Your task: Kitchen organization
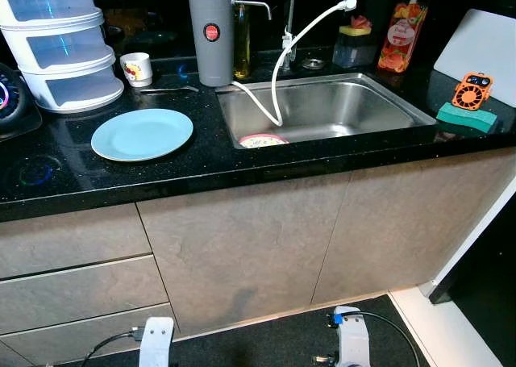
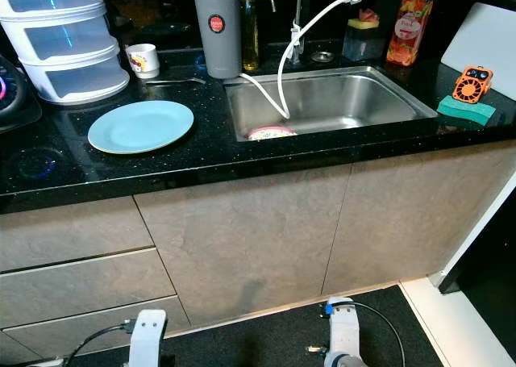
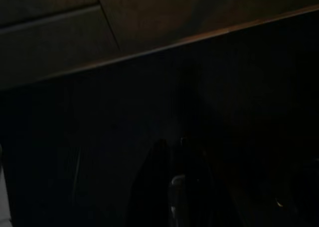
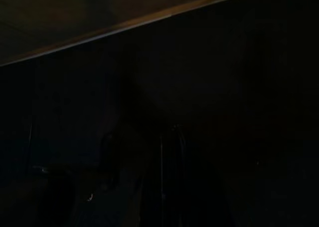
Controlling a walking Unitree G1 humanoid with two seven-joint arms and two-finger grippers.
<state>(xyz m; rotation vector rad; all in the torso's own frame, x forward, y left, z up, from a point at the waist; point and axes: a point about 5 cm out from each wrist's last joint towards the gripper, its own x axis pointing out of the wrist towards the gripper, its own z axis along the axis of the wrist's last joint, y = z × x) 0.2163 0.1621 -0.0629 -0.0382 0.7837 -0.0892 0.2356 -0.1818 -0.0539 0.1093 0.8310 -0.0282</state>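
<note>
Well, I am standing in front of the black tabletop (image 1: 201, 161) and nothing is in hand yet. Both arms hang low near the floor; I see the left arm (image 1: 156, 341) and the right arm (image 1: 351, 339) only at the wrists. The left gripper (image 3: 172, 187) and the right gripper (image 4: 159, 187) are only dark shapes in the wrist views, so I cannot tell if their fingers are spread or pressed together.

I judge the task is at its very beginning: I am looking over the scene and choosing what to tidy. The light blue plate (image 1: 142, 134) lies flat on the tabletop, to the left of the sink (image 1: 403, 109) and well apart from it. A round plate has no long axis; its face points up. A pink-rimmed dish (image 1: 263, 141) lies inside the sink at its near edge, partly hidden by the rim. A small spoon or fork (image 1: 168, 89), I cannot tell which, lies behind the plate, its long axis running left to right. Close to it is a white cup (image 1: 136, 68), upright, beside the grey jug (image 1: 211, 38). A white hose (image 1: 278, 85) hangs into the basin.

For the next move, I think one arm must be raised above the tabletop edge and brought to the plate, whose thin rim probably needs a pinch from the side.
</note>
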